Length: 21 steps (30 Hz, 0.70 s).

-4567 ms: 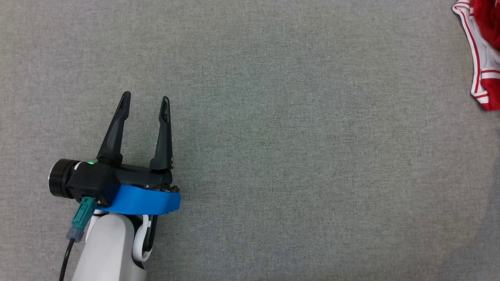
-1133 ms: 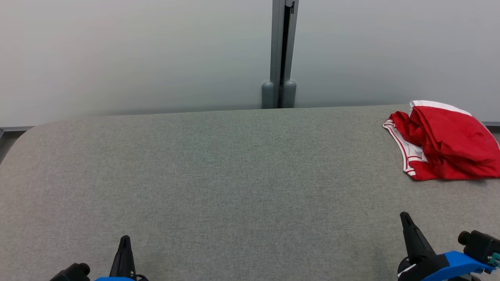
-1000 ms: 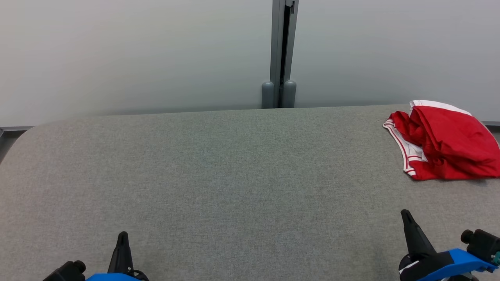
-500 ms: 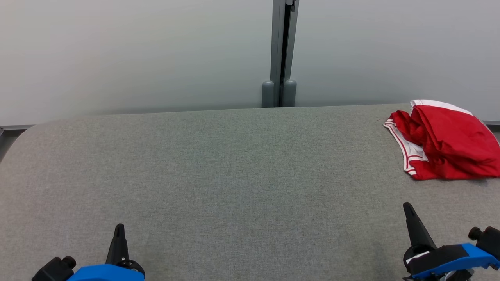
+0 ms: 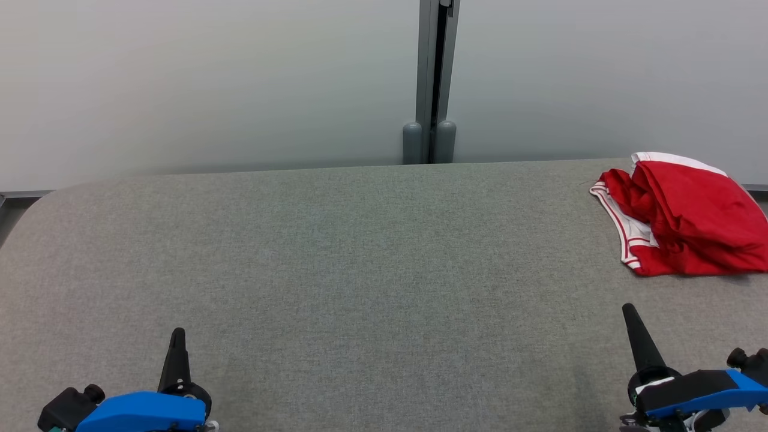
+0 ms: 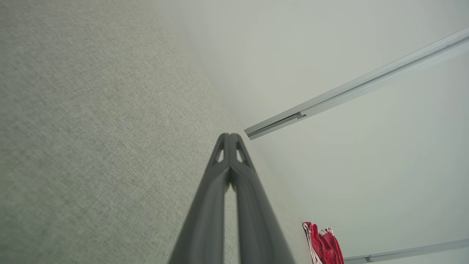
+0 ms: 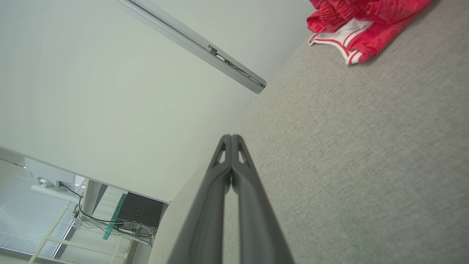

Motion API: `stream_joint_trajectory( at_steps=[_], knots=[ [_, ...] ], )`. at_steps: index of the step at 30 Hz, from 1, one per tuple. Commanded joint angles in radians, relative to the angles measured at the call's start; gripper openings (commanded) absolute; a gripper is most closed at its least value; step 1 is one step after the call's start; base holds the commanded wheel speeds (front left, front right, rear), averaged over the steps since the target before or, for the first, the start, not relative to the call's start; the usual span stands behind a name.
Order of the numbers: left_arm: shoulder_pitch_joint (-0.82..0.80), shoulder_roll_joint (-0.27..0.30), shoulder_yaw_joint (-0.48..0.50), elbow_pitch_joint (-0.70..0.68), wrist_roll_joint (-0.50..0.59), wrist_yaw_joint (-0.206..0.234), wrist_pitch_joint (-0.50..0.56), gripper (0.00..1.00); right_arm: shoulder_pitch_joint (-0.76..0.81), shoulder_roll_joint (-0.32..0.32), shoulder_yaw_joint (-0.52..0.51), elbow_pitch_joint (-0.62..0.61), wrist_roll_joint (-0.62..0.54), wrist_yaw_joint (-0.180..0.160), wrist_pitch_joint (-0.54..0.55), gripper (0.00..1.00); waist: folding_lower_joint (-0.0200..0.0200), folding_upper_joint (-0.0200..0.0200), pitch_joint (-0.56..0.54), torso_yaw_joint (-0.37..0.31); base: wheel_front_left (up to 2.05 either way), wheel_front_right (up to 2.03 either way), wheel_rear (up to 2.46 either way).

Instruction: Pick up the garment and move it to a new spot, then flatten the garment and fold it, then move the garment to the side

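The garment (image 5: 684,219) is red with white trim and lies bunched at the far right of the grey table (image 5: 360,270). It shows small in the left wrist view (image 6: 324,244) and at the top of the right wrist view (image 7: 362,25). My left gripper (image 5: 177,333) is shut and empty at the lower left, far from the garment. My right gripper (image 5: 628,309) is shut and empty at the lower right, a short way in front of the garment. Both pairs of fingers are pressed together, seen in the left wrist view (image 6: 230,136) and the right wrist view (image 7: 231,137).
A pale wall with a grey vertical post (image 5: 433,84) stands behind the table's far edge. The table's far left corner (image 5: 36,207) is rounded. Beyond the table, a dark box with cables (image 7: 141,212) shows in the right wrist view.
Over the last second both grippers have crept forward, up the head view, still shut. The garment has not moved. Earlier the head looked straight down at an open left gripper.
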Motion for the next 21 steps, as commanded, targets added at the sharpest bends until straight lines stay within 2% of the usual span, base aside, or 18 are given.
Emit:
stream_joint_trajectory(
  at_steps=[1,21],
  knots=[
    [-0.026,0.001,0.005,-0.016,-0.027,-0.007,0.007,0.00,-0.025,-0.001,-0.004,-0.008,0.029,0.000,0.003,0.00,0.0000,-0.0001,0.000,0.000,0.00,0.00,0.00],
    [-0.053,0.000,0.027,-0.039,-0.222,-0.014,0.060,0.00,-0.046,0.000,-0.011,-0.002,0.235,0.000,0.027,0.00,0.0000,-0.0001,0.005,0.001,0.00,0.00,0.00]
  ],
)
